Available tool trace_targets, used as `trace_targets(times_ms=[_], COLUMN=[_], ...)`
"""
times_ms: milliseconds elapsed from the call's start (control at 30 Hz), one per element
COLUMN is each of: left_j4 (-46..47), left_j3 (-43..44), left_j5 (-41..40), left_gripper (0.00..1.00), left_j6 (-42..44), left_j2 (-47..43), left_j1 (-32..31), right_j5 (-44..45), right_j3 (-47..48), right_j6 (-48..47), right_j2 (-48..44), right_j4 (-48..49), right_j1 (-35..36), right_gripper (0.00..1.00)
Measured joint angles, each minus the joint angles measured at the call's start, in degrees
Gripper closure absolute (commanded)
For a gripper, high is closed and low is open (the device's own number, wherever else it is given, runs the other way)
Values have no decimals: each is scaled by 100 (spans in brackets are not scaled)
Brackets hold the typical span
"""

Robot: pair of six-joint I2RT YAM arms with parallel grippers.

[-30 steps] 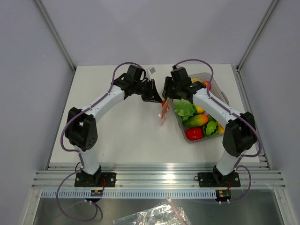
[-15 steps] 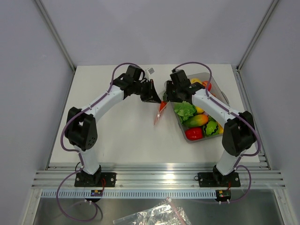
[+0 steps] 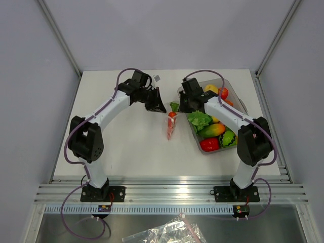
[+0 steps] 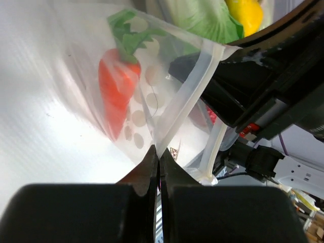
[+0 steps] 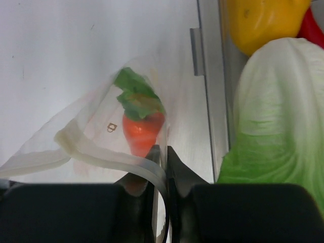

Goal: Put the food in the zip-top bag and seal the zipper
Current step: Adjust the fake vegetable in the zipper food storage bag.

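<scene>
bag (image 3: 170,129) w/ carrot (image 4: 114,88) shifted left | l fingers (image 4: 139,177) pinch zipper (image 4: 190,96) | r fingers (image 5: 182,177) prob pinching too

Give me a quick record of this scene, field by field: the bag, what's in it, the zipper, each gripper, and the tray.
bag: clear, dotted bag, held at its mouth between the two arms
contents: one carrot inside, nothing else seen in it
zipper: zipper strips apart, mouth not sealed
left gripper: left gripper shut on the bag's mouth edge
right gripper: right gripper shut on the other side of the mouth
tray: tray beside the bag, holding lettuce and a yellow piece
</scene>
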Motion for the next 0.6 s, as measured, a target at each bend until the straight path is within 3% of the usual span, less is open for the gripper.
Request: trace_targets(times_ms=[267,467,600], left_j4=[-269,-378,-404], left_j3=[-92,-192,-192], left_j5=[-345,-566,-595], left_gripper=[100,100,100], left_j6=[166,286,295], left_j2=[-584,-476,-321], left_j1=[28,44,46], right_j5=[-544,-643,-680], right_j3=[162,302,302], right_j6=[109,116,55], right_j2=[586,721,660], right_j4=[317,317,264], right_j1=[2,-20,-39], right_gripper=[85,46,43])
